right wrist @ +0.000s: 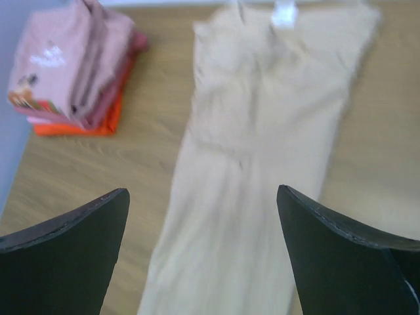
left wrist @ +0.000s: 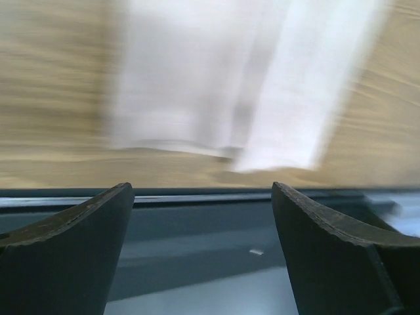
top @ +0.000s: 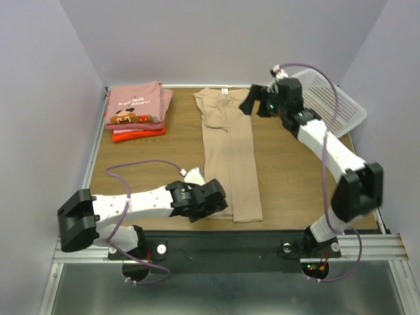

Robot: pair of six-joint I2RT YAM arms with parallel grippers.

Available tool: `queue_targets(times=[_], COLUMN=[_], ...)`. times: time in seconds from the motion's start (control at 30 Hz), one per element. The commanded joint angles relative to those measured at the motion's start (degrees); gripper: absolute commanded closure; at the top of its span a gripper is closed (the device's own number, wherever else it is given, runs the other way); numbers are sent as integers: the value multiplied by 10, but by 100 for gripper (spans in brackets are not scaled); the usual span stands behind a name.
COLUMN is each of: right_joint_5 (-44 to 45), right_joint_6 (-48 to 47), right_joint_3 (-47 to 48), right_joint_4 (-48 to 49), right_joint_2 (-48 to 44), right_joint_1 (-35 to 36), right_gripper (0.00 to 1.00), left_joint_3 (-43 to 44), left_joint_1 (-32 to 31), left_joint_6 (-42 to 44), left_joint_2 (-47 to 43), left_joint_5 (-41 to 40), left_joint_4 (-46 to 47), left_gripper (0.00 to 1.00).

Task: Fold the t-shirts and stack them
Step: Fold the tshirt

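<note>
Tan shirt (top: 230, 157) — you have it mid-way across the table (top: 289, 177), sides folded in to a long strip, collar far, hem near, ready for cross-folds. Left gripper (top: 209, 200): fingers apart, empty, at the hem's left corner. Right gripper (top: 251, 103): fingers apart, empty, over the collar end — only passing, on its way to the hem for a cross-fold. Folded pink and orange shirts (top: 136, 113): stacked far left, likely your drop spot

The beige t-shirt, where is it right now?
Top view: the beige t-shirt lies in the middle, shirt stack to its left, white basket to its right.
</note>
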Motion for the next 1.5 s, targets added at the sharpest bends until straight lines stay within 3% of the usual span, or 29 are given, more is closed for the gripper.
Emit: queue_targets(times=[0.0,0.03,0.13,0.4,0.57,0.6,0.67,0.77,0.9,1.17,1.47], right_joint_5=[70,57,10,-160,-186,-186,-189,-193,-194,-178,-173], right_joint_6=[83,101,151,168,165,168,176,175,165,170,203], right_joint_3=[-246,-335,-458,-617,-660,-675,-685,-690,-691,-702,-742], right_joint_4=[-20,-20,-20,-79,-138,-141,-145,-160,-188,-203,-136], right_joint_2=[-159,-223,-301,-486,-513,-518,-526,-526,-527,-520,-492], right_joint_1=[3,3,4,5,4,5,5,5,5,11,29], right_gripper=[0,0,0,0,0,0,0,1,7,27,36], left_joint_3=[-111,-152,-211,-271,-236,-230,-219,-221,-235,-279,-274], left_joint_1=[39,57,77,88,94,96,97,97,100,100,100], left_joint_6=[-23,-5,28,86,104,105,101,98,89,74,83], left_joint_2=[-81,-113,-155,-122,-34,-24,-1,12,5,-22,-9], left_joint_5=[-16,4,31,107,115,116,120,125,126,150,167], left_joint_4=[-22,17,78,213,233,235,245,250,242,254,291], left_gripper=[2,2,2,2,19,33,50,66,67,100,100])
